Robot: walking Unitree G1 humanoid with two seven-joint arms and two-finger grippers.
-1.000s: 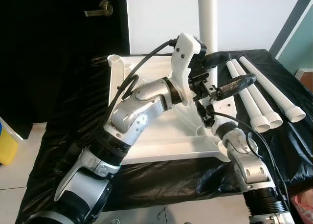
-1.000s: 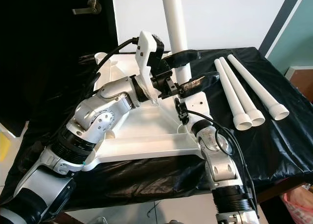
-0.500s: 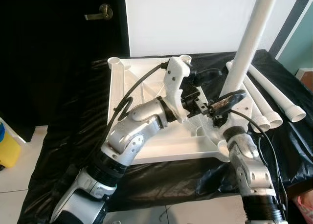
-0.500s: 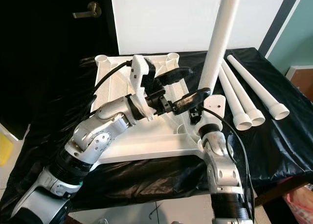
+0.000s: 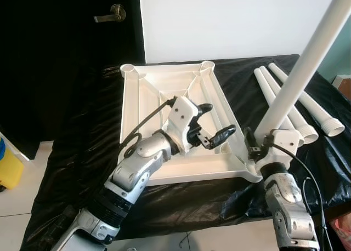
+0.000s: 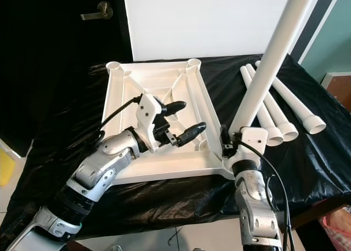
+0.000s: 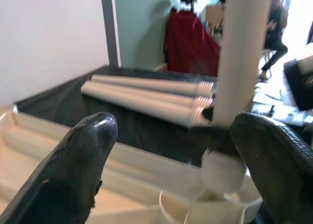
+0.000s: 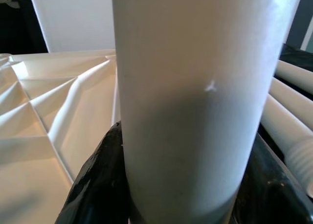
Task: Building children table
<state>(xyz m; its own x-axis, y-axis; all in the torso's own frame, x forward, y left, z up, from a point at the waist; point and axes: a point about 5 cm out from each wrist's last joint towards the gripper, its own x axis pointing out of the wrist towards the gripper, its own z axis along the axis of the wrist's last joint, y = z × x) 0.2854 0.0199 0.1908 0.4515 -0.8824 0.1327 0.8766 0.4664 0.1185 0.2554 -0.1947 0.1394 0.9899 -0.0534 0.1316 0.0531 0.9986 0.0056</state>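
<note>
The white tabletop lies upside down on a black-covered table. My right gripper is shut on a white table leg, with black fingers on either side of it. The leg leans up and to the right, its lower end at the tabletop's near right corner socket. My left gripper hovers open over the tabletop's right part, a little left of the leg, with nothing between its fingers. Three more white legs lie side by side on the black cover at the right.
A dark door with a brass handle stands at the back left beside a white wall. A yellow object sits on the floor at the left. The black cover hangs over the table's near edge.
The leg was upright near the tabletop's middle between both grippers; now it leans right at the near right corner. My left gripper has drawn back from it, lower and to the left.
</note>
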